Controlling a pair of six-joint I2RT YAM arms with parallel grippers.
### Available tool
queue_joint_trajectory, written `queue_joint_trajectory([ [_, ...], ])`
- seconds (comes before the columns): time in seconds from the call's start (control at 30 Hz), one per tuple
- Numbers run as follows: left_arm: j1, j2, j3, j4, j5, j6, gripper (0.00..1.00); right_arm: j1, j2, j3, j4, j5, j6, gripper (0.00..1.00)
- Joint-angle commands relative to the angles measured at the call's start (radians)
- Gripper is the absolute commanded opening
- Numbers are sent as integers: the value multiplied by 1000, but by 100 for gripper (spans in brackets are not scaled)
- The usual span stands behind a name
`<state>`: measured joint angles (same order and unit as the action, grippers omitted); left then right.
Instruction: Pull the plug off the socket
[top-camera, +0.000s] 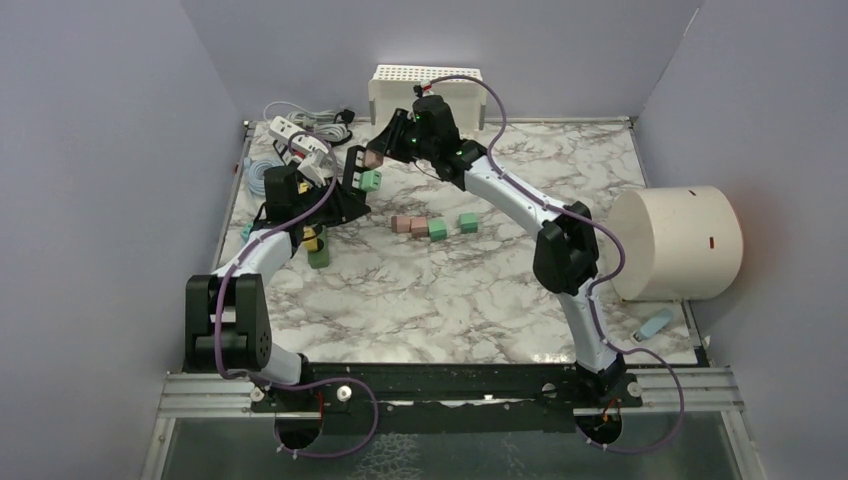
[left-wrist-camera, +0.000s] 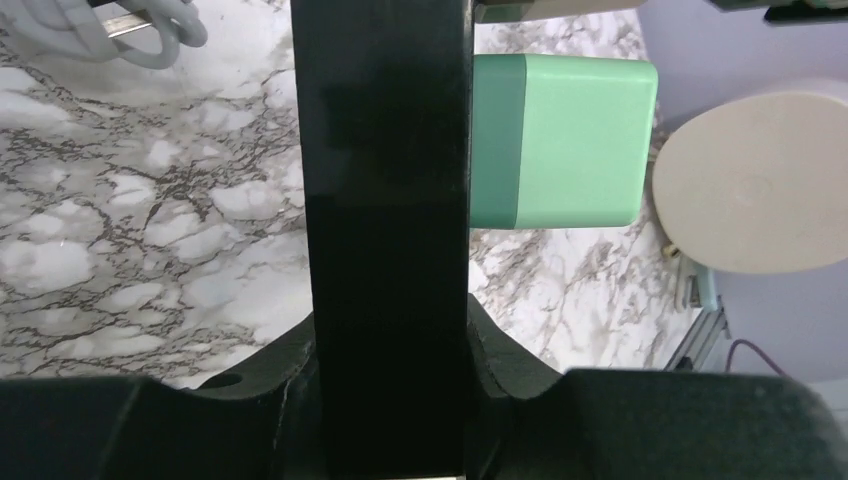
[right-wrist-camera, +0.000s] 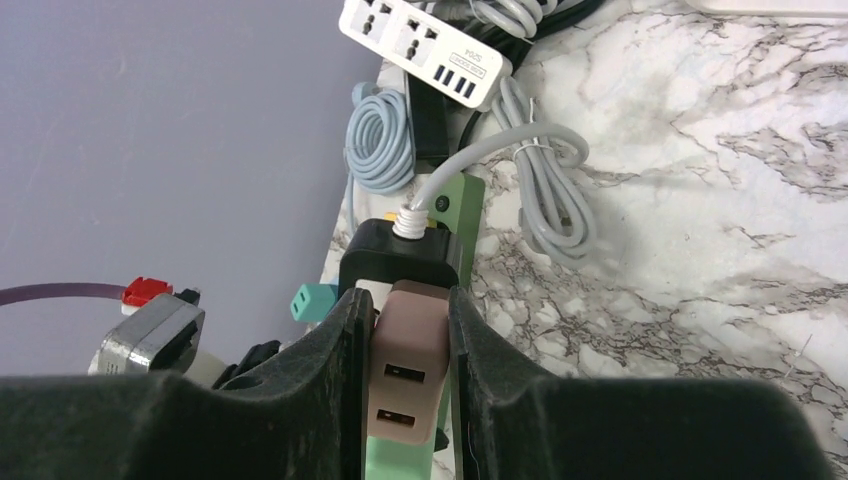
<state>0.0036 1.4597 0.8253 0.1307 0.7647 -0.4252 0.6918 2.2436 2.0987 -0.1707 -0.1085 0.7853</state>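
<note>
Right gripper (right-wrist-camera: 405, 318): jaws closed on both sides of the brown plug (right-wrist-camera: 408, 385), its two USB ports facing the wrist camera. Left gripper (left-wrist-camera: 388, 335): jaws clamped on the black socket block (left-wrist-camera: 385, 190), which fills the gap between them. Plug meets the near face of the block; cannot tell whether it is fully seated. Green adapter (left-wrist-camera: 565, 140) touches the side of the same block. Grey cable (right-wrist-camera: 470, 165) leaves the block's far end.

Step in hand, as I read it: both grasps made, pull not yet done. Next move calls for the right gripper to let go of the plug and grip it again, then a straight draw along the pins by the right arm while the left braces the block. A sideways lean could bind the pins or slip the grip.

Beyond: white power strip (right-wrist-camera: 425, 45), marble-pattern table (top-camera: 480, 290), small blocks (top-camera: 430, 228), cream cylinder (top-camera: 680, 245), lilac walls (top-camera: 100, 150).
</note>
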Motion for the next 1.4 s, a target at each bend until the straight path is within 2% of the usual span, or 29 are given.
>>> queue_joint_trajectory([
  [0.0,-1,8,3,4,36,25,0,-3,-79,5,109,-57,24,1],
  [0.1,-2,-3,4,31,19,18,0,-3,-74,4,106,-118,26,1],
  [0.13,-2,-7,8,32,10,18,0,-3,-70,6,100,-143,28,10],
  [0.17,-2,-12,14,33,2,18,0,-2,-64,10,86,-161,28,31],
  [0.2,-2,-16,18,33,-4,20,0,-2,-61,10,78,-175,24,46],
  [0.23,-3,-19,20,35,-9,21,0,-2,-58,11,69,-182,21,53],
  [0.3,-2,-21,24,44,-18,20,0,-2,-58,3,58,-187,20,62],
  [0.37,-3,-20,30,43,-24,19,0,0,-57,2,53,-193,17,65],
  [0.7,-2,-39,8,113,-34,-15,0,5,49,154,-112,-219,-30,65],
  [1.1,-4,-53,5,146,-23,-27,0,7,133,206,-224,-179,-91,66],
  [1.13,-4,-52,5,145,-24,-26,0,7,129,198,-221,-176,-91,63],
  [1.27,-4,-54,1,136,-25,-18,0,8,101,149,-181,-160,-85,37],
  [1.37,-4,-52,-2,137,-25,-16,0,7,89,141,-180,-134,-90,34],
])
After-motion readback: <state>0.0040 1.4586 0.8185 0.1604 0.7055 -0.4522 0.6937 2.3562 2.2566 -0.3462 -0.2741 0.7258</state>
